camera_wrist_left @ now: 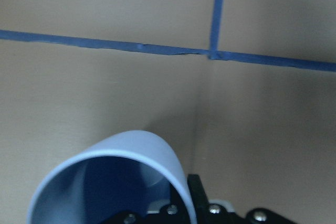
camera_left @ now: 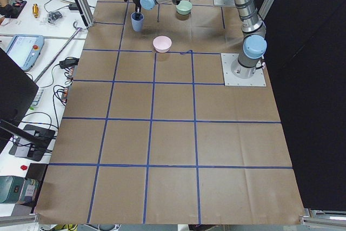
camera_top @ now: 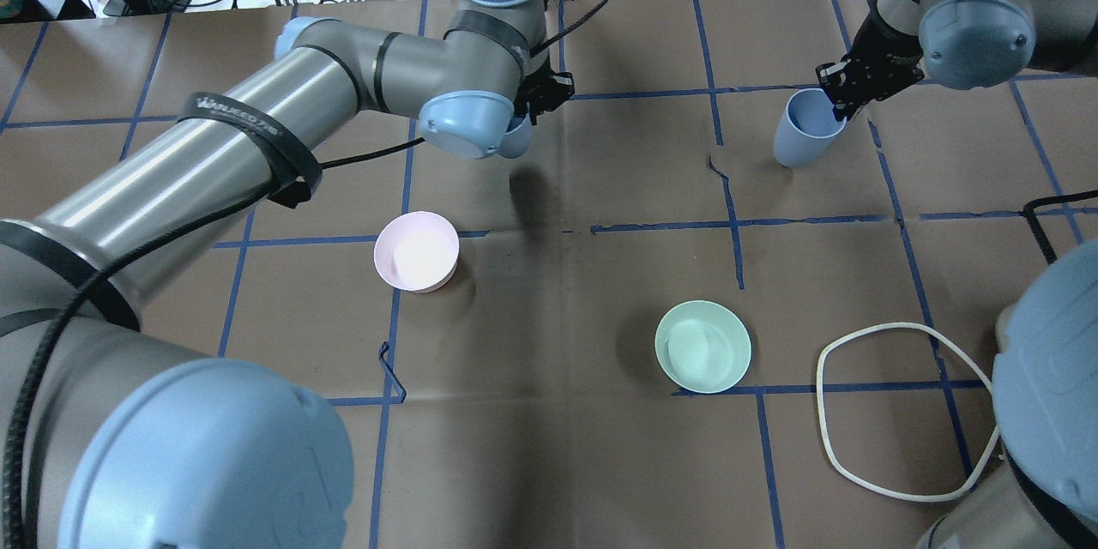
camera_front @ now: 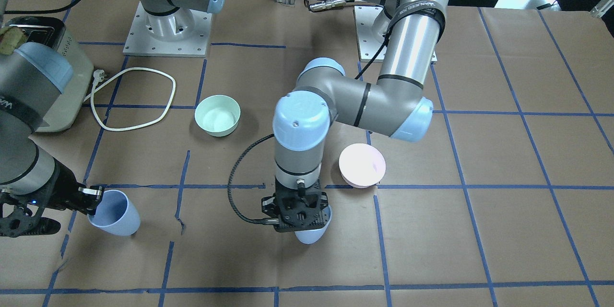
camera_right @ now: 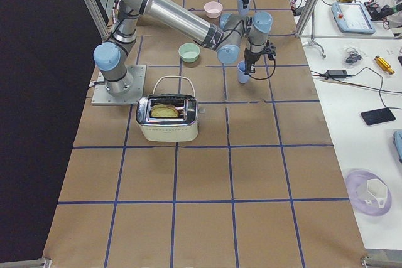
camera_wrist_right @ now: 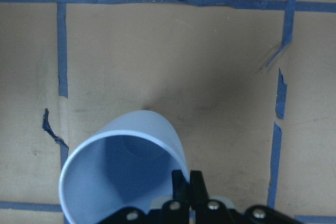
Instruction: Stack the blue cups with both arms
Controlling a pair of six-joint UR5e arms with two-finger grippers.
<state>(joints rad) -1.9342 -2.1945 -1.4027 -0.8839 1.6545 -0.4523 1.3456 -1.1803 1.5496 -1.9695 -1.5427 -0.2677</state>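
a: how far along is your stacking?

b: early. from the big things down: the brown paper-covered table with a blue tape grid [camera_top: 600,463] carries everything. the silver-grey jointed left arm [camera_top: 257,120] reaches the far middle, and the silver-grey jointed right arm [camera_top: 969,17] is at the far right, well apart from it.

a: the bowls?

b: the mint-green plastic bowl [camera_top: 702,346] and the pale pink plastic bowl [camera_top: 416,250] sit nearer the robot, and nothing touches them.

a: and the cups?

b: two pale periwinkle-blue tapered plastic tumblers, mouths up. the left arm's tumbler [camera_front: 312,235] is under its wrist, near the pink bowl. the right arm's tumbler [camera_front: 115,213] leans, tilted.

a: grips?

b: the black two-finger left gripper [camera_wrist_left: 186,198] is clamped on its tumbler's rim wall, and the black two-finger right gripper [camera_wrist_right: 189,182] pinches its rim likewise. i can't tell whether either base is off the paper.

a: what's left?

b: both grasps look made — by my reckoning you've yet to bring the tumblers together and nest one inside the other.
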